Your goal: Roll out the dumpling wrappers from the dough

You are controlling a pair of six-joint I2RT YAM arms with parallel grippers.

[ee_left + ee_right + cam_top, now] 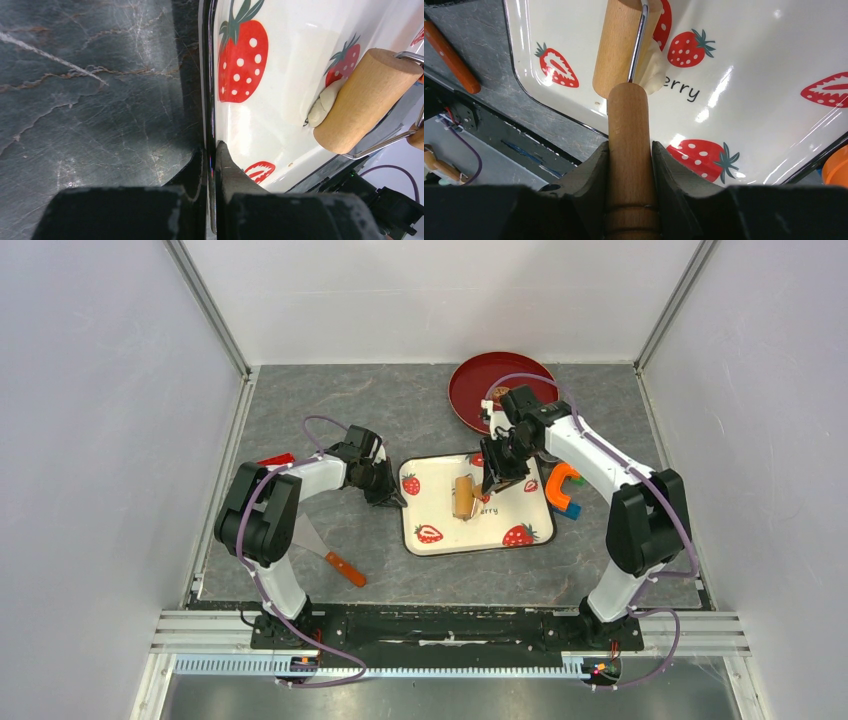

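A pale cream dough piece (654, 67) lies on the white strawberry tray (764, 65), partly under the wooden roller drum (616, 45). It also shows in the left wrist view (324, 104), squeezed beside the drum (362, 102). I see no separate round wrapper disc. My right gripper (630, 147) is shut on the roller's wooden handle (629, 115); in the top view this gripper (495, 480) is over the tray's far half. My left gripper (212, 150) is shut on the tray's left rim (209, 75); in the top view it (390, 495) is at the tray's left edge (403, 510).
A red plate (475, 380) stands behind the tray, partly hidden by my right arm. An orange and blue tool (563, 490) lies right of the tray. A scraper with an orange handle (345, 568) lies at the near left. A small red object (277, 459) is by my left arm.
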